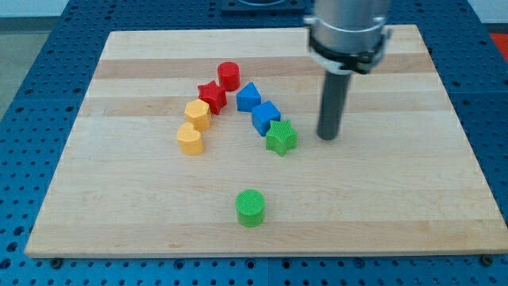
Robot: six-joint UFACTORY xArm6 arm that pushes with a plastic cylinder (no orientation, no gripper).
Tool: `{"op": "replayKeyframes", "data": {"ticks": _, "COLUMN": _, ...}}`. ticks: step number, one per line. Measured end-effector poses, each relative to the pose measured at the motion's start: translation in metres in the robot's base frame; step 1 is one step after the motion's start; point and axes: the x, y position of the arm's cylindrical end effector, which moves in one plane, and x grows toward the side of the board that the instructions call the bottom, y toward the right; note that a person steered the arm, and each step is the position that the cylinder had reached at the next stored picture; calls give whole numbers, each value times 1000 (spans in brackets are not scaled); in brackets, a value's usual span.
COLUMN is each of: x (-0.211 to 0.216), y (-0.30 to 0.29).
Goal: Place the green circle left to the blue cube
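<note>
The green circle [251,207] stands alone near the view's bottom, in the middle of the board. The blue cube [266,117] sits above it in the cluster, touching the green star [281,137] at its lower right. A second blue block [248,98], wedge-like, lies just above-left of the cube. My tip [327,137] rests on the board to the right of the green star and the blue cube, a short gap away, and far above-right of the green circle.
A red cylinder [228,75] and a red star [212,96] lie up-left of the blue blocks. Two yellow blocks [198,114] [190,139] lie left of them. The wooden board [413,199] rests on a blue perforated table.
</note>
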Motion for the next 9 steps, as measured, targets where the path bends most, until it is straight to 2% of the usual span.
{"op": "replayKeyframes", "data": {"ticks": 1, "x": 71, "y": 13}}
{"op": "replayKeyframes", "data": {"ticks": 2, "x": 163, "y": -18}}
{"op": "replayKeyframes", "data": {"ticks": 4, "x": 165, "y": -54}}
{"op": "replayKeyframes", "data": {"ticks": 7, "x": 156, "y": -150}}
{"op": "replayKeyframes", "data": {"ticks": 9, "x": 58, "y": -202}}
